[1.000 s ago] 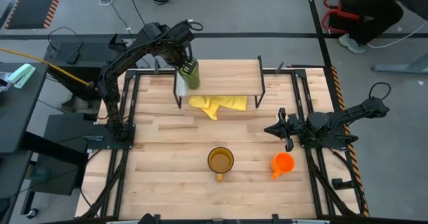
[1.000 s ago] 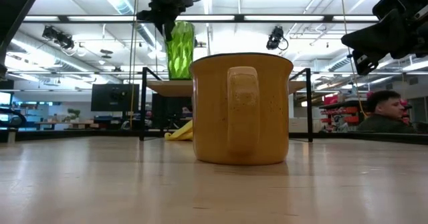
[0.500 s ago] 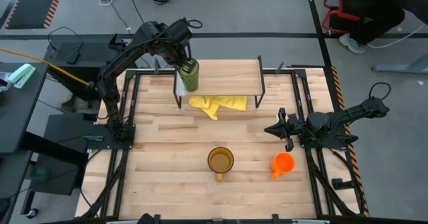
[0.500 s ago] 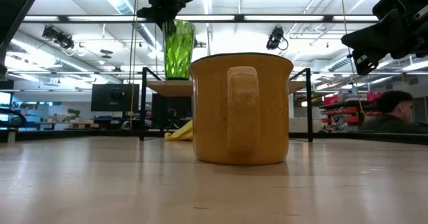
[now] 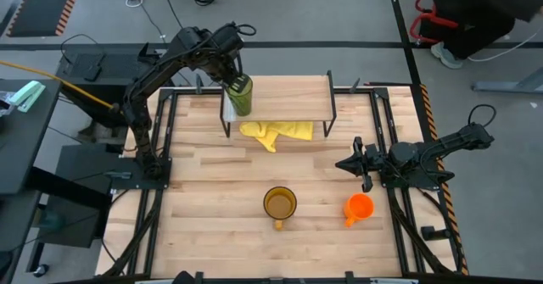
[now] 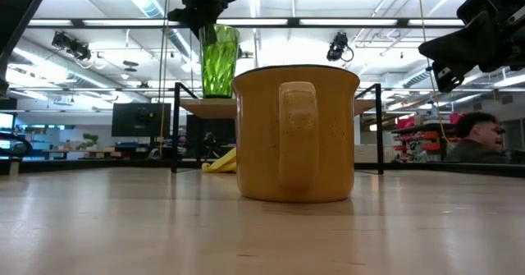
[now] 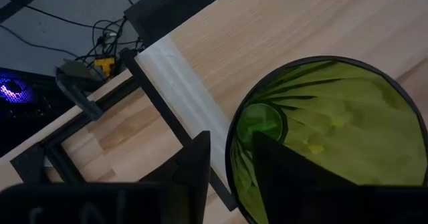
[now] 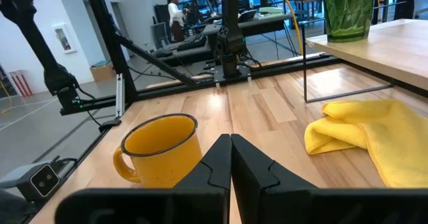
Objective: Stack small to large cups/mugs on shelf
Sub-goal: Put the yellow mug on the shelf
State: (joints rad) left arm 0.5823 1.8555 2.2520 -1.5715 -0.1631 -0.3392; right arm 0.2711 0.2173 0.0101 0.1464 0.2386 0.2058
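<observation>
The olive-green tumbler (image 5: 242, 97) stands upright on the left end of the shelf's wooden board (image 5: 288, 97), as the low view (image 6: 219, 61) also shows. My left gripper (image 5: 231, 79) comes down on it from above and is open at its rim. The amber mug (image 5: 280, 203) stands on the tabletop near the front, with its handle toward the near edge. The small orange mug (image 5: 360, 207) stands to its right. My right gripper (image 5: 349, 164) is shut and empty above the table, just behind the orange mug. My left gripper has let go of the tumbler's rim (image 7: 231, 140), on the side toward the shelf's left end. One finger (image 7: 281, 167) is inside the tumbler and one (image 7: 197, 167) is outside. The fingers point down from above. The tumbler stands upright with its base on the shelf board (image 7: 267, 23).
A crumpled yellow cloth (image 5: 276, 133) lies on the table under the shelf's front edge. The shelf's black wire legs (image 5: 332, 106) stand at its ends. The rest of the shelf board to the tumbler's right is bare. A person (image 6: 476, 139) shows beyond the table.
My left gripper has opened and risen slightly. The tumbler has come from a slight tilt to upright on the shelf board. In the last half second my left gripper has still moved slightly.
</observation>
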